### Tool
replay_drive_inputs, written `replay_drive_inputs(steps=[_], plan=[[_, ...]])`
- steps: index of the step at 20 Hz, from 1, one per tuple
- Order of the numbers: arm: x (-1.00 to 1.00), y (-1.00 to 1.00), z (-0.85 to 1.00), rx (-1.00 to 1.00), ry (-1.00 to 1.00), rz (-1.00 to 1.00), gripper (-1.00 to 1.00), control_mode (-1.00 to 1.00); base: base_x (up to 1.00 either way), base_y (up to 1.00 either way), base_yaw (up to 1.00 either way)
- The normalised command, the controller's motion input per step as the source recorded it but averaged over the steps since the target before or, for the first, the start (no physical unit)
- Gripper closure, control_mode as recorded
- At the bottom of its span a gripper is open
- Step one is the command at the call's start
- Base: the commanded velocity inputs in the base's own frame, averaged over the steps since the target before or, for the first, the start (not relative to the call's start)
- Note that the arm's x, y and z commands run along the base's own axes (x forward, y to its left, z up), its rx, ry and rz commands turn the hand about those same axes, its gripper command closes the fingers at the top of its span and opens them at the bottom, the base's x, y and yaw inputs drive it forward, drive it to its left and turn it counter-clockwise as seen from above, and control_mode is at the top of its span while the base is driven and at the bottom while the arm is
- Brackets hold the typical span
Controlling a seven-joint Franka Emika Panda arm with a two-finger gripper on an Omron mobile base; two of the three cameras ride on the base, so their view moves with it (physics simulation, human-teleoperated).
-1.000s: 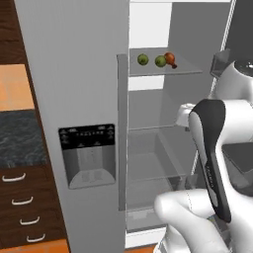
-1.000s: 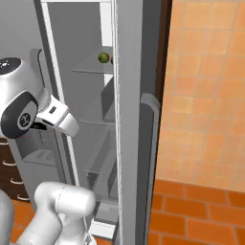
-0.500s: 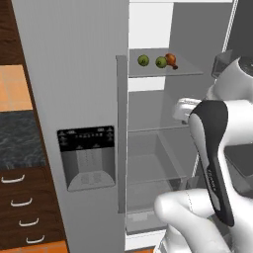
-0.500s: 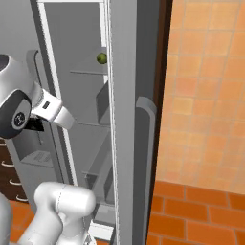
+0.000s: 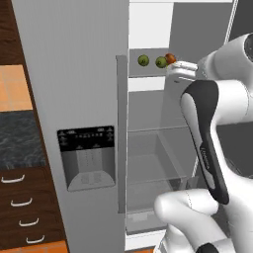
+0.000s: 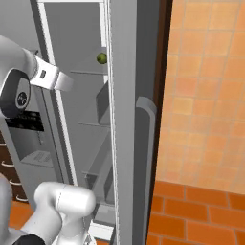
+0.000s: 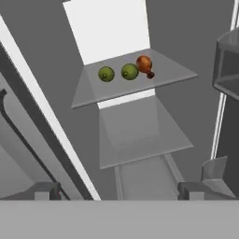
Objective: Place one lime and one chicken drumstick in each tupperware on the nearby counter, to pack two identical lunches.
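Two limes (image 7: pixel 106 73) and one drumstick (image 7: pixel 145 65) sit on the upper fridge shelf (image 7: pixel 172 74). Gripper (image 7: pixel 119 190) open, empty, well short. Limes: firm, prone to roll; pinch across the middle.

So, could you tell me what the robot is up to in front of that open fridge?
The arm is raised toward the open fridge's upper shelf, where two limes and a chicken drumstick sit side by side. The gripper is open and holds nothing; its fingertips point forward at the shelf, well short of the food. The lower shelves look bare. Nothing has been picked yet, so packing the lunches has not started.
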Motion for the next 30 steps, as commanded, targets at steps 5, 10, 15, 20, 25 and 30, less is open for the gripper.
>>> replay_drive_inputs(steps=[5, 10, 15, 20, 25, 30], plan=[[0.97, 0.04, 0.47, 0.00, -0.03, 0.00, -1.00, -1.00, 0.00, 0.00, 0.00], [0.99, -0.09, 0.01, 0.00, 0.00, 0.00, -1.00, -1.00, 0.00, 0.00, 0.00], [0.86, -0.37, -0.43, -0.03, 0.03, 0.00, -1.00, -1.00, 0.00, 0.00, 0.00], [0.81, -0.36, -0.32, -0.03, 0.04, 0.00, -1.00, -1.00, 0.00, 0.00, 0.00], [0.89, -0.14, -0.18, -0.03, 0.00, 0.00, -1.00, -1.00, 0.00, 0.00, 0.00], [0.95, -0.09, -0.08, -0.04, 0.04, 0.00, -1.00, -1.00, 0.00, 0.00, 0.00]])
